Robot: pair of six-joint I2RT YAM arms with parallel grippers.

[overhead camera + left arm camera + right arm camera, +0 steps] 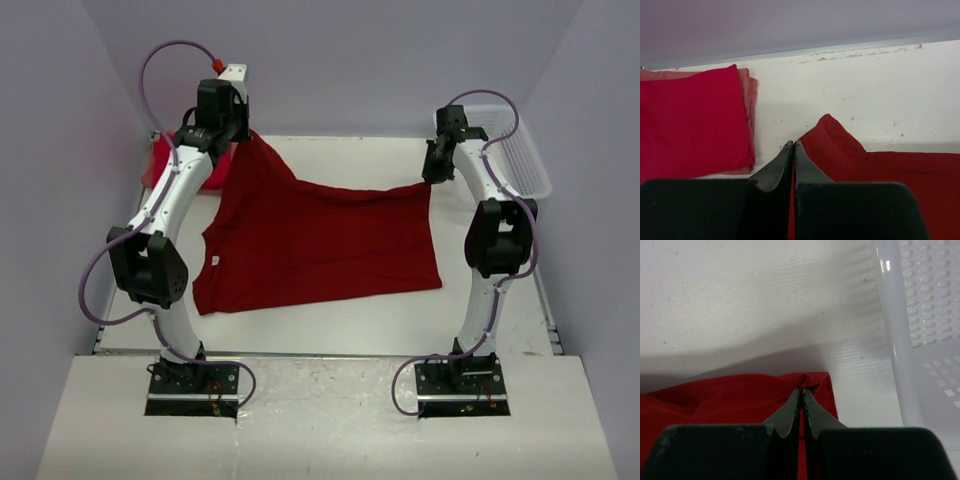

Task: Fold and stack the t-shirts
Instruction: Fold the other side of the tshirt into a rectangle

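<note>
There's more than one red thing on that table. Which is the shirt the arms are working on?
Start at the white table: the shirt is the big dark crimson one spread across its middle. The left claw and right claw each pinch a far corner, holding that edge up. The other red cloth, a folded pile at the far left, is brighter and untouched.

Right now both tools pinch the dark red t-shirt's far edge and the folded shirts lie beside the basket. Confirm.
Wrong: the folded red t-shirts lie far left, opposite the white lattice basket, per the top external view. The left tool and right tool do pinch the dark red t-shirt at its far edge.
</note>
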